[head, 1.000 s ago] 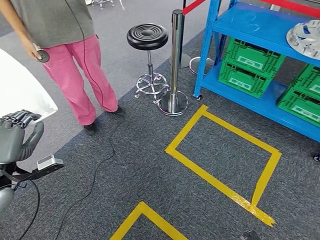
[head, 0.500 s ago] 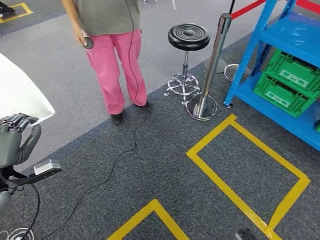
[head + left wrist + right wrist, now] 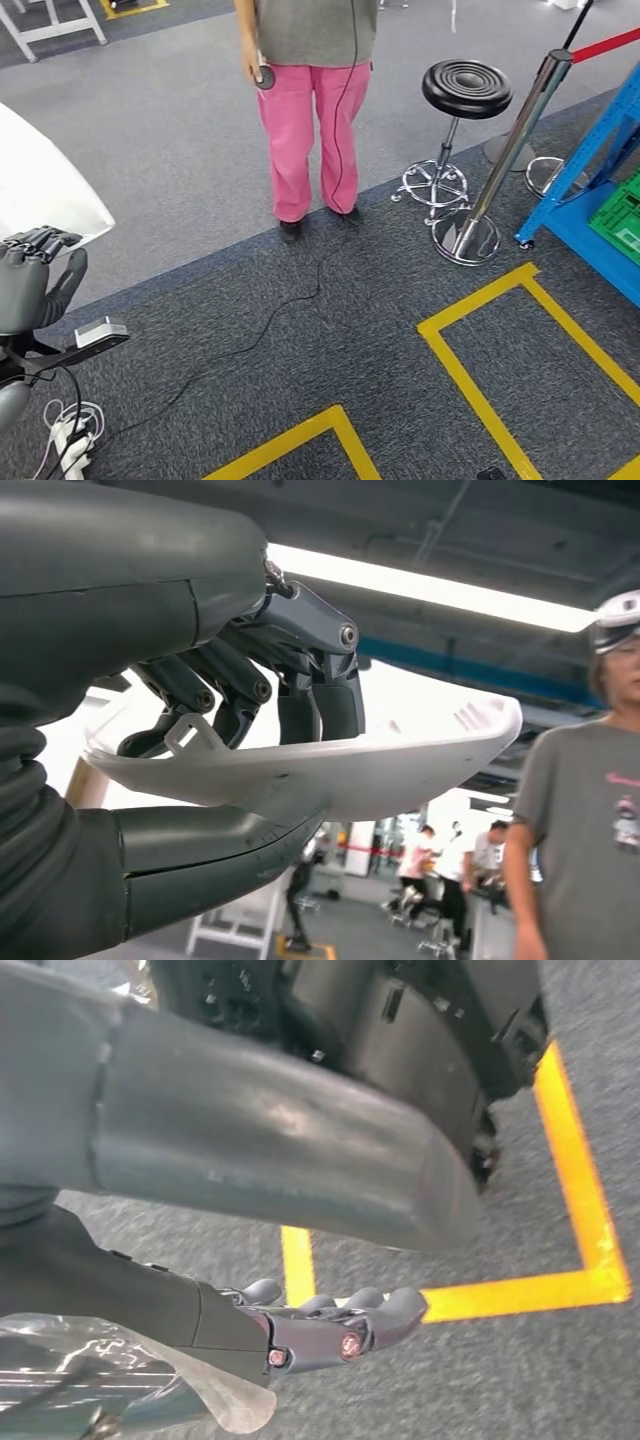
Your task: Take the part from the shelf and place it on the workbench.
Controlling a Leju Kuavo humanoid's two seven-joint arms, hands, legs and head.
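The part [image 3: 38,190] is a large white curved plastic shell at the left edge of the head view. My left hand [image 3: 30,280] holds it from below; in the left wrist view its dark fingers [image 3: 302,680] wrap over the part's [image 3: 340,770] rim and the thumb lies under it. My right hand [image 3: 332,1330] hangs over the grey carpet with its fingers stretched out and nothing between them. A corner of the blue shelf [image 3: 596,170] with a green crate [image 3: 623,220] stands at the right edge.
A person in pink trousers [image 3: 317,120] stands ahead, holding a round black object [image 3: 264,77]. A black stool [image 3: 464,95] and a chrome stanchion [image 3: 513,150] stand by the shelf. Yellow tape [image 3: 468,380] marks the carpet; a black cable [image 3: 249,340] runs to a power strip [image 3: 68,445].
The camera has turned left: shelf, stool and person have slid right in the picture, and the shelf is nearly out of frame. My left hand still holds the white part.
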